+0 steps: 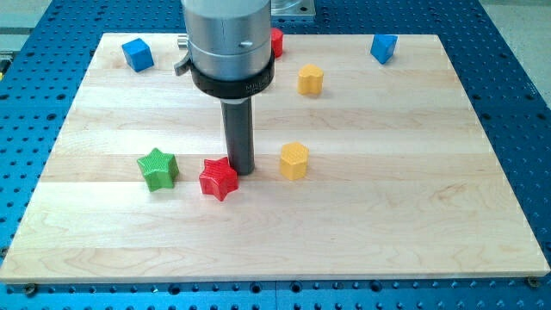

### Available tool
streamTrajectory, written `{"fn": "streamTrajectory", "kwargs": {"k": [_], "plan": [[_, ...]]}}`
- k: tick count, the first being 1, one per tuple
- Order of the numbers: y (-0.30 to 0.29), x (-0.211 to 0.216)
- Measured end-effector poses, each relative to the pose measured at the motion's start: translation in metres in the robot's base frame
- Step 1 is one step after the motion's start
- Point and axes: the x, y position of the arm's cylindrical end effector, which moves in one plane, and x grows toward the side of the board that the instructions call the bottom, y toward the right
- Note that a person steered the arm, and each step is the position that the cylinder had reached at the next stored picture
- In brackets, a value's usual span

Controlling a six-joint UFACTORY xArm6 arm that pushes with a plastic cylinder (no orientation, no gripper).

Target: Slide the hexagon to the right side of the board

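Red plastic is peeking out behind the grey arm housing: a red block [277, 41], shape unclear. No pincer is showing; my tip [240, 170] is touching the red star [218, 178]. The yellow hexagon [294, 160] is sitting just right of it, with bare table [413, 172] stretching rightward to the edge.

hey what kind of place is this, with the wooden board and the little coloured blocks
Probably a robotics lab bench. The wooden board lies on a blue metal table drilled with a grid of holes, a robot arm's rod has my tip beside the red star, and small blocks like the yellow hexagon look like test pieces.
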Motion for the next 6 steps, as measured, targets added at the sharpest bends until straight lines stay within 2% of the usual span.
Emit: {"fn": "streamTrajectory", "kwargs": {"k": [2, 4, 6], "plan": [[0.124, 0.003], [0.16, 0.003], [0.233, 0.004]]}}
